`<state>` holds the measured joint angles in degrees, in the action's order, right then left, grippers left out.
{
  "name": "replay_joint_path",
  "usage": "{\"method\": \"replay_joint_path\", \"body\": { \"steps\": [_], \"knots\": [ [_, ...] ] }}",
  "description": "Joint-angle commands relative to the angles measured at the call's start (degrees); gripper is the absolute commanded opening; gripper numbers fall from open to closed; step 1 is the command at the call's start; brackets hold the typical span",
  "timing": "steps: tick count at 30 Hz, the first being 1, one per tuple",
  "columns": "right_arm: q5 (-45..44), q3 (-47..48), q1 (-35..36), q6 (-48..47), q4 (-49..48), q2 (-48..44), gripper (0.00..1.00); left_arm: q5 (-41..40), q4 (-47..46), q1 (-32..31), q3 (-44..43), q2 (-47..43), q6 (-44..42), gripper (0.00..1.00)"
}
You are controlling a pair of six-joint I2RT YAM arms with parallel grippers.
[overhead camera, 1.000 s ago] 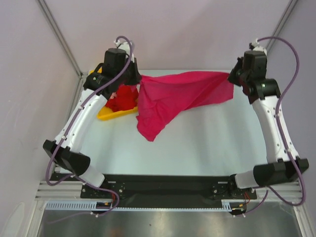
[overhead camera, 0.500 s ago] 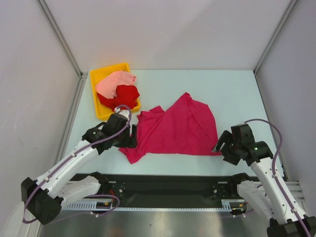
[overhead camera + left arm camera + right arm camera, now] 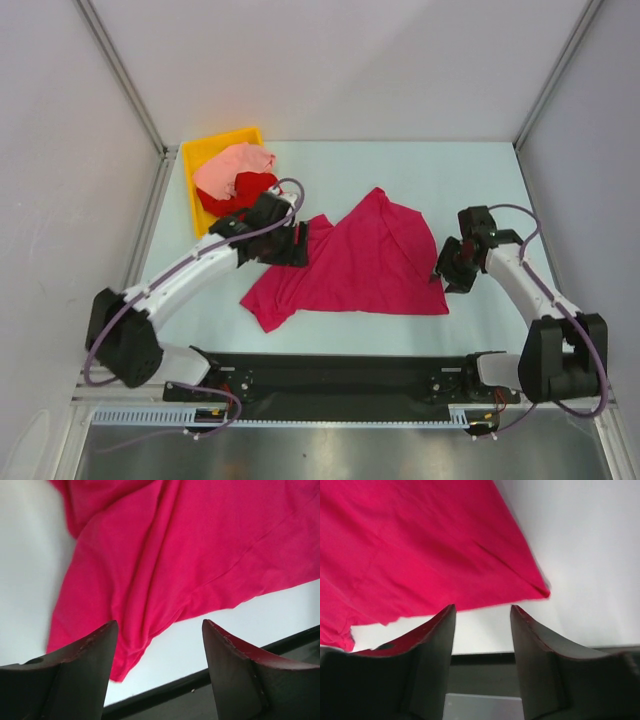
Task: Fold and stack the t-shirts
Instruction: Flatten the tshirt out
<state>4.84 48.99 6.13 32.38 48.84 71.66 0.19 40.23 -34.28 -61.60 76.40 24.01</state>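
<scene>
A magenta-crimson t-shirt [image 3: 355, 265] lies spread and wrinkled in the middle of the pale table. My left gripper [image 3: 293, 246] hovers over its upper left part, open, with nothing between the fingers; in the left wrist view the shirt [image 3: 175, 555] fills the space beyond the left gripper [image 3: 159, 625]. My right gripper [image 3: 447, 267] stands open just off the shirt's right edge, over its near right corner [image 3: 540, 592]; the right gripper [image 3: 482, 609] holds nothing. A pale salmon-pink t-shirt [image 3: 235, 163] and a bright red t-shirt [image 3: 243, 190] lie bunched in the yellow bin.
The yellow bin [image 3: 196, 152] stands at the back left of the table. A black rail [image 3: 330, 365] runs along the table's near edge, just in front of the shirt's hem. Grey walls with metal posts close the sides and back.
The magenta shirt, held up at the back by both grippers, was laid down on the table and let go. Both grippers then opened and moved farther back along the shirt's sides.
</scene>
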Motion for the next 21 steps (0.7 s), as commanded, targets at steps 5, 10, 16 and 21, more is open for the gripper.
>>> {"method": "replay_joint_path", "body": {
  "steps": [5,10,16,21],
  "knots": [
    [2.4,10.7,0.6,-5.3,-8.3,13.4,0.68,11.1,-5.9,-0.4,-9.2,13.4,-2.9,0.71],
    [3.6,19.9,2.8,-8.5,-9.0,22.5,0.68,10.4,-5.1,-0.3,-12.0,16.1,-3.4,0.69],
    [5.2,20.6,7.3,-3.5,-8.5,25.3,0.32,7.1,-3.1,1.5,-11.7,14.6,-4.4,0.66],
    [0.7,15.6,7.6,8.6,-12.4,24.8,0.27,9.6,-3.7,4.9,-9.6,12.7,-2.9,0.65]
  ]
}}
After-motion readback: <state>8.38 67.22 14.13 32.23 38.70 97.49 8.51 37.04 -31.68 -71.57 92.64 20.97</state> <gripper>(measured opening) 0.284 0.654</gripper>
